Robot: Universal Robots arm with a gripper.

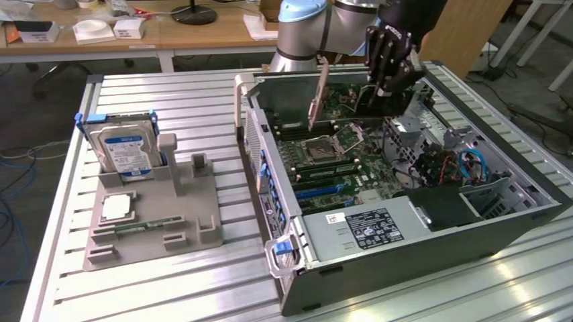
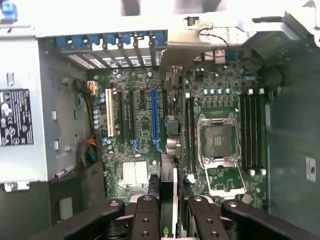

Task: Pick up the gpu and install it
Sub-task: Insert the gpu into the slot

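Wrist view: gripper (image 2: 169,217) pinches the gpu (image 2: 169,185) edge-on between its fingers, the card hanging over the motherboard (image 2: 135,125) inside the open computer case (image 1: 447,255); pick-up done, seating into a slot judged not yet done.

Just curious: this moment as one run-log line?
hand: shut on gpu | gpu: held over motherboard | case: open
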